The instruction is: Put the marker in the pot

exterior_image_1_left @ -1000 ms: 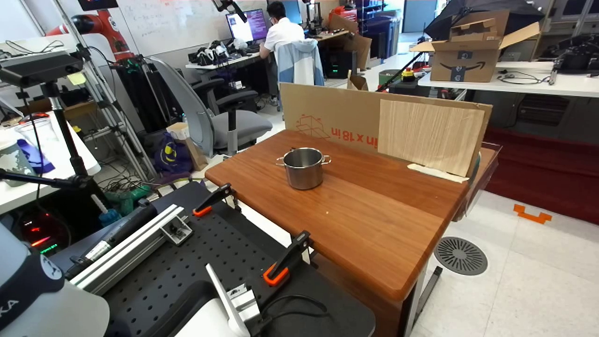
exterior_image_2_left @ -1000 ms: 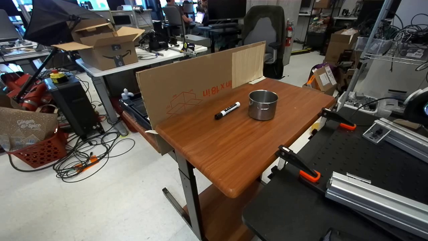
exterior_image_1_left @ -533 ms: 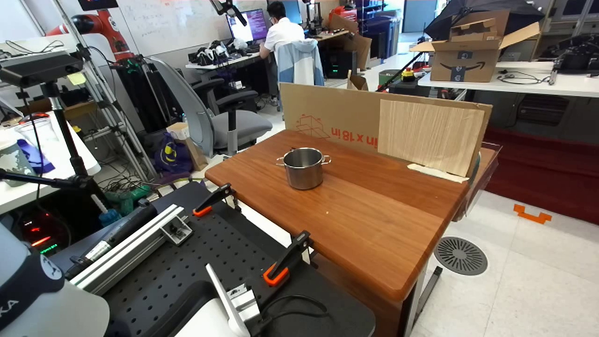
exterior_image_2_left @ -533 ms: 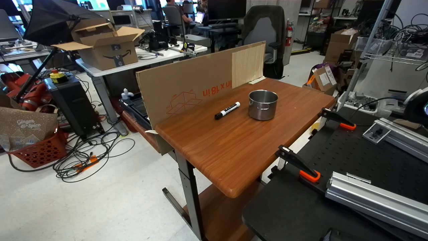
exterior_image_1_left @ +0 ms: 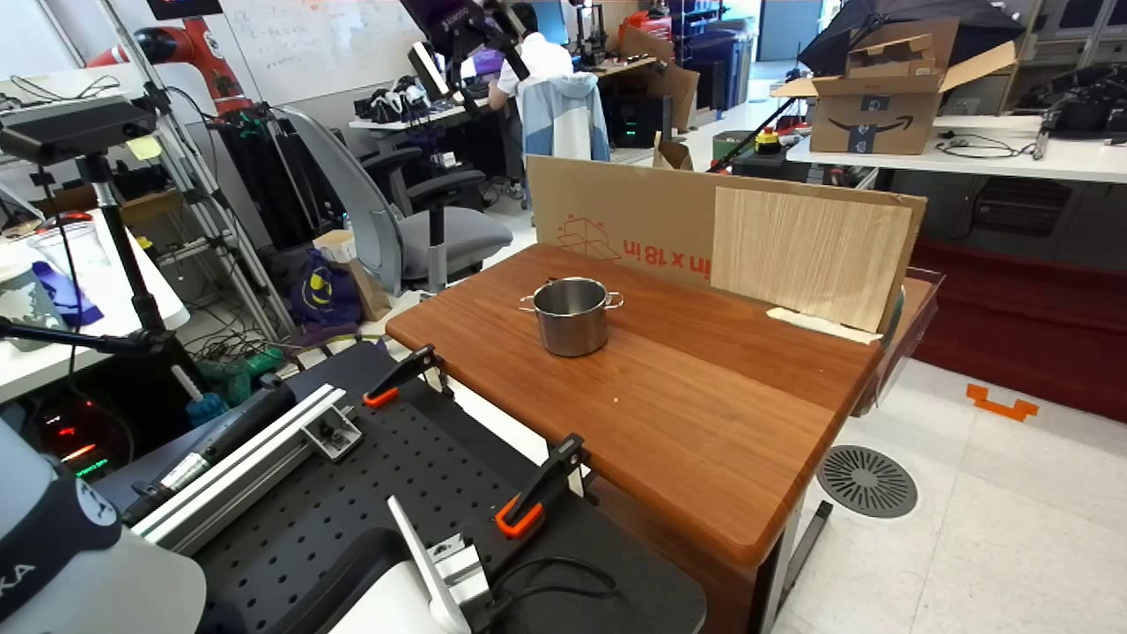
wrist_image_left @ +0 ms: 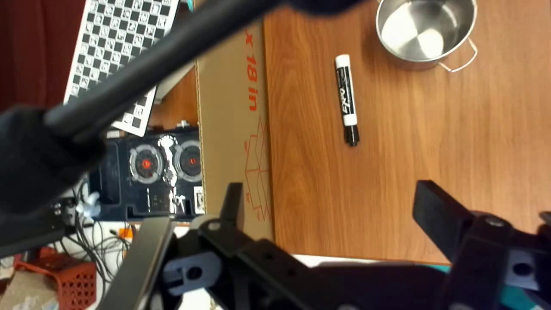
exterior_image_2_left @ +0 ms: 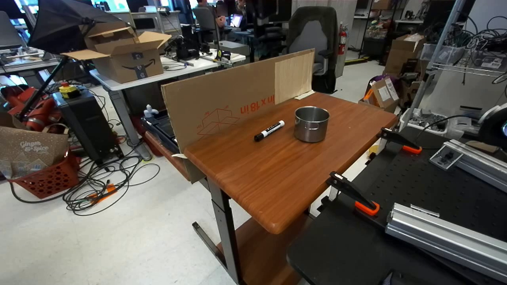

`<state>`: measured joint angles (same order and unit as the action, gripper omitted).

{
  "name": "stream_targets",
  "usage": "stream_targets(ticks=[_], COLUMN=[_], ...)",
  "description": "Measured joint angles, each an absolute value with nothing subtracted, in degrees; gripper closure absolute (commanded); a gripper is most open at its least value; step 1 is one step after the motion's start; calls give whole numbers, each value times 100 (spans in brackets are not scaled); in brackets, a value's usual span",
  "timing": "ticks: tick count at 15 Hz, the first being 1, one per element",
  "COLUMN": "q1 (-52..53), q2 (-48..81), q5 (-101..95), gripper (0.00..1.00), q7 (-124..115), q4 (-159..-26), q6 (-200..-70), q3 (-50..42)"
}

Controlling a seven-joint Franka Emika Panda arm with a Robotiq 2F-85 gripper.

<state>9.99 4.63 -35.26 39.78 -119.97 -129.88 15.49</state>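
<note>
The marker (exterior_image_2_left: 269,131) is white with a black label and black cap. It lies on the wooden table beside the pot; it also shows in the wrist view (wrist_image_left: 347,99). In an exterior view it is mostly hidden behind the pot. The silver pot (exterior_image_2_left: 311,128) stands upright on the table, also seen in an exterior view (exterior_image_1_left: 572,326) and at the top right of the wrist view (wrist_image_left: 424,30). Its visible inside holds nothing. My gripper (wrist_image_left: 329,185) is open and empty, its fingers wide apart. It hangs high above the table at the top of an exterior view (exterior_image_1_left: 497,84).
A cardboard sheet (exterior_image_2_left: 222,95) stands along the table's far edge, with a light wooden board (exterior_image_2_left: 294,77) against it. Clamps (exterior_image_2_left: 352,192) with orange pads sit at the black mounting plate (exterior_image_2_left: 416,186) near the table (exterior_image_2_left: 257,190).
My gripper has come lower into an exterior view from its top edge, over the background. The marker and the pot have not moved.
</note>
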Motion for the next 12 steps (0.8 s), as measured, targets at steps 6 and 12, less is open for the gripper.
stream_targets(ticks=[6,12], q1=[996,529], q2=[917,1263], q5=[-3487,-2210], gripper=[0,0], q7=[4960,6752], q4=[-12462,-13212], q6=[-14901,-16895], q3=[1547,1877])
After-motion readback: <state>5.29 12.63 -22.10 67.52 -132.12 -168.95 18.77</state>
